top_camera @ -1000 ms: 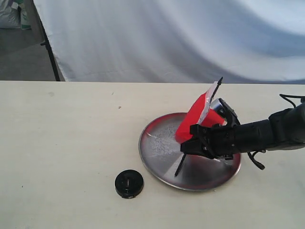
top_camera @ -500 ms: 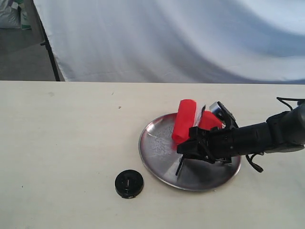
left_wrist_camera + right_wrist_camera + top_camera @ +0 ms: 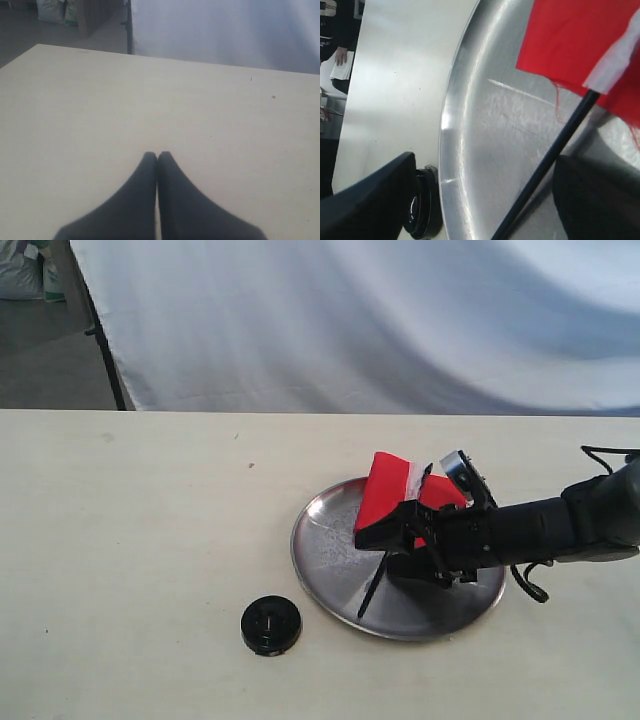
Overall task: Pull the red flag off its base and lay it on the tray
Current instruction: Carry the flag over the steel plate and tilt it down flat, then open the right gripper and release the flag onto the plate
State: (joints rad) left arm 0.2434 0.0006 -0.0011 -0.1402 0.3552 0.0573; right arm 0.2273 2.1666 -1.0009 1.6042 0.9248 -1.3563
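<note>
Jaws of the right gripper (image 3: 403, 548) stood apart astride the pole of the red flag (image 3: 385, 490), which leaned on the tray (image 3: 325, 550). Its arm extended low from 3 o'clock; the base (image 3: 271, 625) sat at the tray's 8 o'clock. Jaws of the left gripper (image 3: 157, 161) were together.

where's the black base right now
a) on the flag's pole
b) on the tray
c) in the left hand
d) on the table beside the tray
D: the base sits on the table just outside the rim of the tray, its centre hole empty, while the flag is over the tray.
</note>
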